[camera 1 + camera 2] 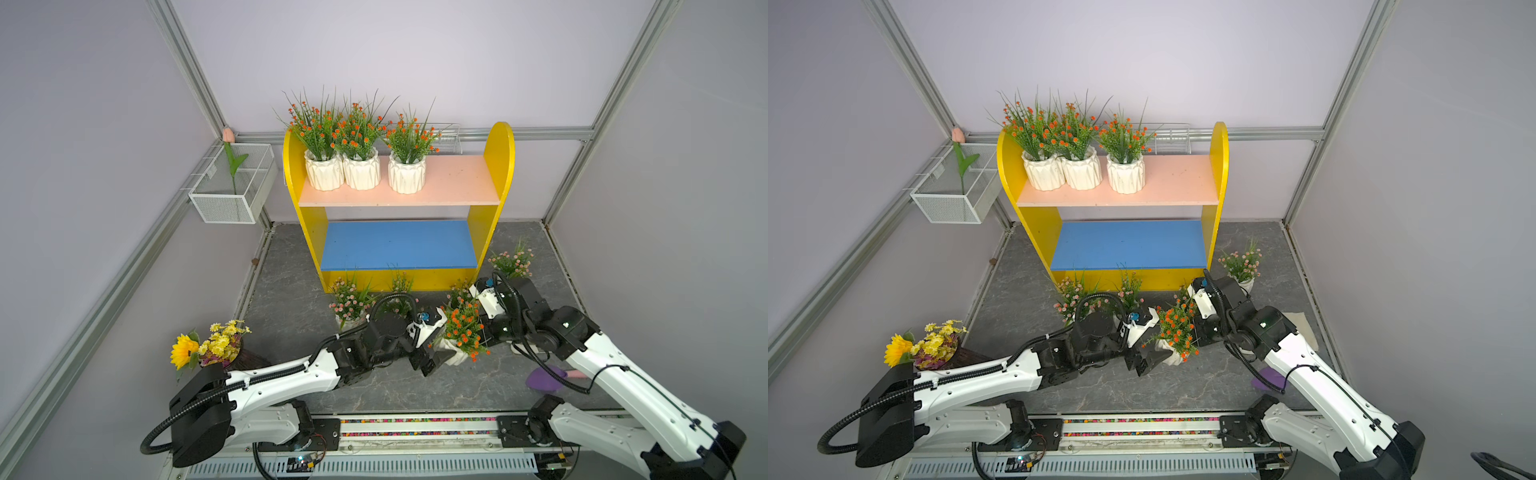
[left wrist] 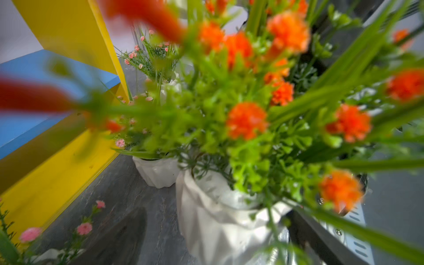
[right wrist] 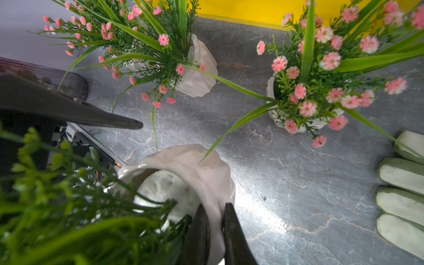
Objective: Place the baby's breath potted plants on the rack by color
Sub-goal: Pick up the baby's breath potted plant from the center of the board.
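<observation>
The rack (image 1: 498, 166) stands at the back of the tabletop (image 1: 291, 299). Three orange plants (image 1: 357, 129) sit on its pink upper board (image 1: 457, 178), whose right end is bare. The fourth orange baby's breath plant (image 1: 462, 330) is held tilted in the air in front of the rack's right foot, between my two arms, so that bare end lies above and behind it. My left pincer (image 2: 220, 215) gapes wide around the pot (image 3: 206, 165), with one finger clear of it. My right pincer (image 3: 214, 206) is pinched tight on the pot's rim.
</observation>
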Controlling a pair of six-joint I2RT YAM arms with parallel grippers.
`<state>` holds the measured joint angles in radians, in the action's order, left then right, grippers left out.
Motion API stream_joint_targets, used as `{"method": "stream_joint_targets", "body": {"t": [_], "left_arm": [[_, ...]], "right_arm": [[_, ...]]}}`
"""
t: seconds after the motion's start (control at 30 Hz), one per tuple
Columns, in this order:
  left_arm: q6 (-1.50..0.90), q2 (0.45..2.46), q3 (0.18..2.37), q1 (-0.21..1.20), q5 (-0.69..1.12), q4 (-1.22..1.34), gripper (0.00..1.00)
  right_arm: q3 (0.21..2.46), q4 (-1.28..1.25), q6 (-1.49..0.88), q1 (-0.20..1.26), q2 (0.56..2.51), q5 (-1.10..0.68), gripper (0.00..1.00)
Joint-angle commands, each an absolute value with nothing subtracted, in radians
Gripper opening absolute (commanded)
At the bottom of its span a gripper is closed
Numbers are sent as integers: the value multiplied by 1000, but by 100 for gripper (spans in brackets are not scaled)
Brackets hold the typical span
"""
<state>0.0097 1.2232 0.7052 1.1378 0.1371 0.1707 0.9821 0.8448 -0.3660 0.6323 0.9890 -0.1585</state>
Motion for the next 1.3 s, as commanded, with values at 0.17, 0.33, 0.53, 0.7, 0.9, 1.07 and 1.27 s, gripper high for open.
{"method": "stream_joint_targets", "body": {"t": [0.17,0.33,0.53,0.7,0.9,1.07,1.27], "left_arm": [[28,1306,798,1143,169,175,97],[5,1332,798,1142,203,218,97],[-12,1387,828,1142,224,213,96],[-19,1409,839,1143,235,218,95],[-30,1438,862,1144,256,211,93],[-31,1459,881,1144,268,191,84],[-30,1459,905,1144,280,156,65]], "right_arm": [[998,762,-371,632,991,-236,10],[994,752,-364,632,1002,-248,10],[988,744,-361,632,998,-255,10],[989,749,-356,633,993,-257,10],[977,735,-358,633,985,-265,10],[971,727,-357,631,981,-272,11],[953,713,-358,633,978,-260,13]]}}
